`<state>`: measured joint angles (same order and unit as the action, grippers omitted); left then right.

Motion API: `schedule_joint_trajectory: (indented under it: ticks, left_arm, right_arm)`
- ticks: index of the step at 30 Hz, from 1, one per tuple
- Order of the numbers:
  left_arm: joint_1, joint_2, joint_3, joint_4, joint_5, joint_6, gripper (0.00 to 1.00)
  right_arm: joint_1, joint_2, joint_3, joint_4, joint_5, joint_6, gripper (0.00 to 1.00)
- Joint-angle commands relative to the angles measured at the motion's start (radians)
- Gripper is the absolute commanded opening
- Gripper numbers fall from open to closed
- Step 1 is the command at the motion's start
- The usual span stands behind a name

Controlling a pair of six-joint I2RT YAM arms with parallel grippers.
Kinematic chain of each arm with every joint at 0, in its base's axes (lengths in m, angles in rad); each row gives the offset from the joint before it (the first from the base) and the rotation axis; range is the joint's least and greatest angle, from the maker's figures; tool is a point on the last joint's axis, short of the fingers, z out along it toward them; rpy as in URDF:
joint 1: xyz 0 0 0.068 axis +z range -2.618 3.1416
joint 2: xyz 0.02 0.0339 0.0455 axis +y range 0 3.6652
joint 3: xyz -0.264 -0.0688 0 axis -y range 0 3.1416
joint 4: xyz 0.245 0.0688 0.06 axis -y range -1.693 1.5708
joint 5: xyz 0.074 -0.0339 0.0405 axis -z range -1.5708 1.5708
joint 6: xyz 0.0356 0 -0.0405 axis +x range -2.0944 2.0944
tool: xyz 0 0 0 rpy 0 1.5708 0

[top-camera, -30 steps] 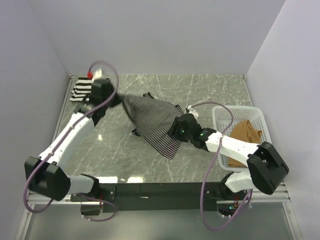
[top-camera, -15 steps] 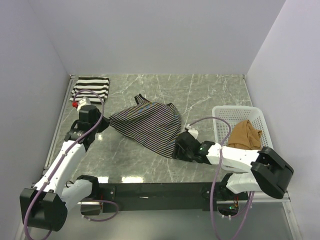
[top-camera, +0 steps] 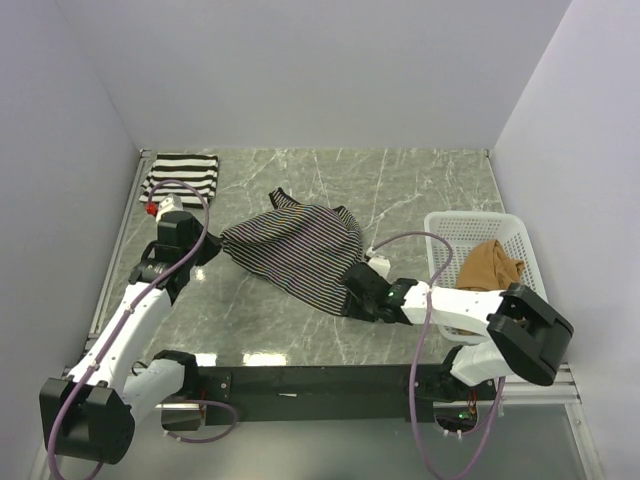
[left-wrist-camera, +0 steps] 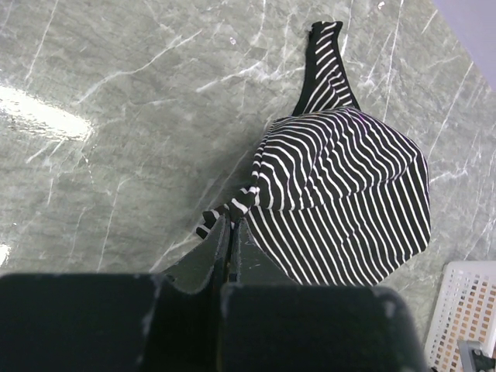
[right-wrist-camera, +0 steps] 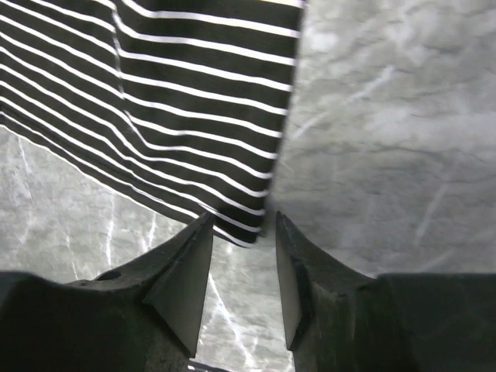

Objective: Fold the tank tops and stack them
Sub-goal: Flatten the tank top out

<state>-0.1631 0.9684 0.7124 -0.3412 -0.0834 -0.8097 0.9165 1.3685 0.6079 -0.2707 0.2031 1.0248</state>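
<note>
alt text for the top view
A thin-striped tank top lies on the table, the left hand pinching one edge, the right hand at its near corner. A wide-striped top lies far left; a tan top sits in a white basket.

no writing, label, brand or number can be read anywhere: not on the thin-striped black-and-white fabric tank top, the white plastic lattice basket or the grey marbled table.
</note>
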Motion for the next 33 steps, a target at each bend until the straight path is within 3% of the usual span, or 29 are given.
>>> schedule_joint_trajectory:
  ticks: [1, 6, 9, 14, 20, 27, 33]
  left_arm:
    - [0.004, -0.030, 0.001, 0.037, 0.022, 0.014, 0.00]
    - [0.004, -0.039, 0.013, 0.044, 0.057, 0.040, 0.00]
    - [0.004, -0.056, 0.036, 0.047, 0.099, 0.059, 0.00]
    - [0.004, -0.083, 0.149, -0.008, 0.143, 0.099, 0.00]
    - [0.004, -0.128, 0.410, -0.077, 0.201, 0.095, 0.01]
    - [0.004, -0.192, 0.723, -0.004, 0.287, 0.020, 0.01]
    - [0.004, -0.166, 0.845, 0.028, 0.260, -0.019, 0.01]
  right_arm:
    - [0.028, 0.072, 0.015, -0.059, 0.038, 0.023, 0.43]
    - [0.044, 0.119, 0.012, -0.076, 0.050, 0.027, 0.29]
    - [0.045, 0.090, 0.048, -0.134, 0.073, 0.017, 0.00]
    - [0.010, -0.173, 0.225, -0.374, 0.234, -0.064, 0.00]
    - [-0.082, -0.400, 0.605, -0.512, 0.288, -0.233, 0.00]
    - [-0.102, -0.398, 1.128, -0.555, 0.294, -0.417, 0.00]
    - [-0.102, -0.335, 1.335, -0.510, 0.286, -0.563, 0.00]
